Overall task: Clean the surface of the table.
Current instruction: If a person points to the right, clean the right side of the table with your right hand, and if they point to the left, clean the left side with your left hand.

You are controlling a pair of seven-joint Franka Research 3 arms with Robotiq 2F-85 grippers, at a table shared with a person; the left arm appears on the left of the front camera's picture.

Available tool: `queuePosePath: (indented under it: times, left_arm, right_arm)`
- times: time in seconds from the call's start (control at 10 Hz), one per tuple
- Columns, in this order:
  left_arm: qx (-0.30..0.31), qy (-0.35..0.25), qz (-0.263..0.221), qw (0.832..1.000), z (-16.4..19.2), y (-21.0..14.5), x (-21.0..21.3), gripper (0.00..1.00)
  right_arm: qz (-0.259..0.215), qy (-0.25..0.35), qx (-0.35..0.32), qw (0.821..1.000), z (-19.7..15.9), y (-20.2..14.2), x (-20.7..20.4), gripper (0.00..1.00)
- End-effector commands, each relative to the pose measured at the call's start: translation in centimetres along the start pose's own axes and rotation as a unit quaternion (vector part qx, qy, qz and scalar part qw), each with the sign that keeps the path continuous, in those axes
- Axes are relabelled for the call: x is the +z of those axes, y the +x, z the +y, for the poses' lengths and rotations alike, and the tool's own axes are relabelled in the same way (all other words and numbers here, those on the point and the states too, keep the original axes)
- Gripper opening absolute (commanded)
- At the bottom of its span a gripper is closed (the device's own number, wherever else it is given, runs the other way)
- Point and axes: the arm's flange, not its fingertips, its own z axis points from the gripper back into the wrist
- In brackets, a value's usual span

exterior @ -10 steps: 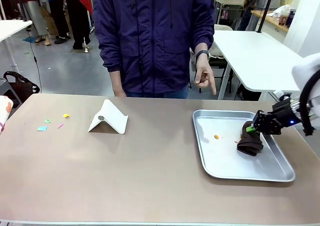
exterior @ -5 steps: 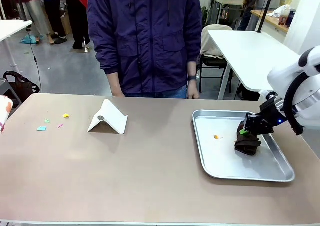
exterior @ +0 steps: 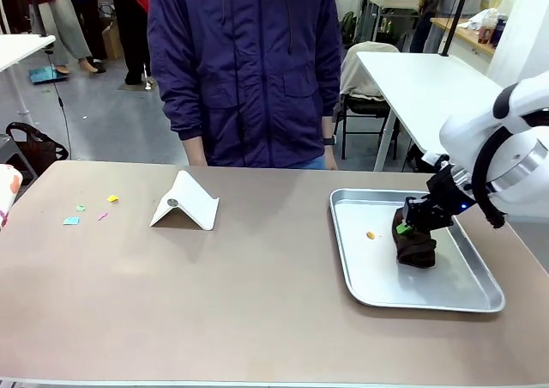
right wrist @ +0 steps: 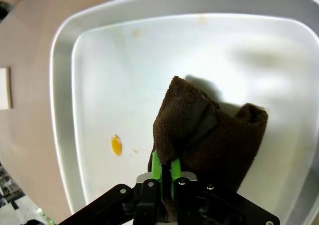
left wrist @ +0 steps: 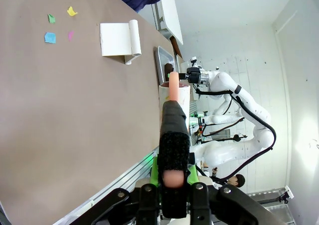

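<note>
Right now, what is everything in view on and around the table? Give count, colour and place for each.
table: one, brownish-taupe, across the front view
tray: one, silver, on the table's right side
cloth: one, dark brown, in the tray
crumb: one, orange, on the tray floor left of the cloth
folded stand: one, white, on the table left of centre
paper scraps: four; green, yellow, blue, pink; near the table's left end
tool: one, black and pink, in the left gripper
person: one, dark blue jacket, far side
left gripper: shut on the tool
right gripper: shut on the cloth
</note>
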Motion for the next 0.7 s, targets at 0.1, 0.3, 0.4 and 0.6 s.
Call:
queuePosePath:
  times: [0.1, 0.3, 0.4, 0.6]
  left_arm:
    - [0.006, 0.002, 0.004, 1.000, -0.5, -0.2, 0.0, 0.14]
    - [0.006, 0.002, 0.004, 1.000, -0.5, -0.2, 0.0, 0.14]
    - [0.006, 0.002, 0.004, 1.000, -0.5, -0.2, 0.0, 0.14]
    - [0.006, 0.002, 0.004, 1.000, -0.5, -0.2, 0.0, 0.14]
  right_arm:
    - [0.075, 0.043, 0.074, 0.993, 2.5, -1.3, -4.9, 0.07]
    - [0.094, 0.093, 0.114, 0.985, 3.4, -1.9, -5.9, 0.07]
    - [0.097, 0.104, 0.137, 0.980, 3.6, -2.1, -6.2, 0.07]
    - [0.131, 0.107, 0.172, 0.970, 3.8, -2.8, -6.5, 0.07]
